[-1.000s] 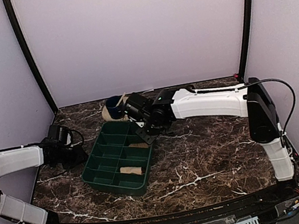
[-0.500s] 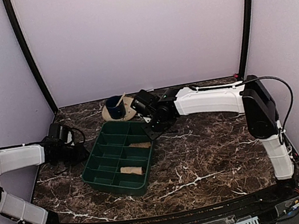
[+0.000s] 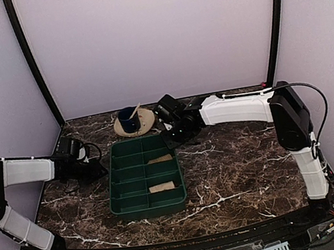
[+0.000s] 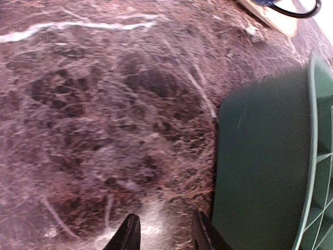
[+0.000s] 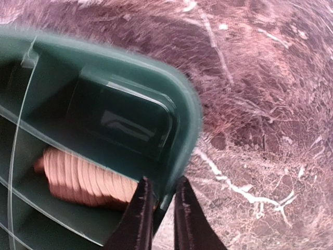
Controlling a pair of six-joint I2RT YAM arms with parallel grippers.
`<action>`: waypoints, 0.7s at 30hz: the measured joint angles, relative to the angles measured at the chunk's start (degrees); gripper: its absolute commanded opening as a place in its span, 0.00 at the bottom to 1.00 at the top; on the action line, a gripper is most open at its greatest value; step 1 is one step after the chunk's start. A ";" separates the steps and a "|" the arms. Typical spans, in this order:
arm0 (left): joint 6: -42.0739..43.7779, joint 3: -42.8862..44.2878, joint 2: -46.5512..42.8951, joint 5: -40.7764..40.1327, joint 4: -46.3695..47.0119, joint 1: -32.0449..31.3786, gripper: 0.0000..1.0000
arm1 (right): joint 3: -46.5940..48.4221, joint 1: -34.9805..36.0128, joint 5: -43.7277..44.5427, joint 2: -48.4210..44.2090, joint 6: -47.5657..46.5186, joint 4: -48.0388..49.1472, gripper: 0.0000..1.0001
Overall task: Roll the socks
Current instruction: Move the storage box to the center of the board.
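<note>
Seemingly, the tray (image 3: 148,211) was being squared on the table (image 3: 238,164). The right tool (image 5: 162,183) was clamped on the rim at the tray's far right corner. The left tool (image 4: 165,217) was held apart and empty, just beside the tray's left wall. Two rolled socks (image 3: 159,159) were seen in separate compartments. The tray would best be slid flat and slowly, so that no roll was tipped out or loosened.

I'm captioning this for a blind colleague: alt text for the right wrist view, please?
The right gripper pinches the rim of a green tray near its rounded corner, one finger inside, one outside. A tan sock lies in a compartment beside the empty corner one; dark marbled table fills the right.
</note>
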 measured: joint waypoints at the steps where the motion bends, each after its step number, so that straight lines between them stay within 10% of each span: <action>1: 0.00 0.00 0.20 0.74 0.37 0.00 0.35 | -0.57 -0.24 -0.20 -0.20 0.24 0.94 0.03; 21: 0.52 0.00 1.64 6.19 3.65 -1.66 0.33 | -13.92 -5.64 -2.99 -7.87 1.75 9.33 0.00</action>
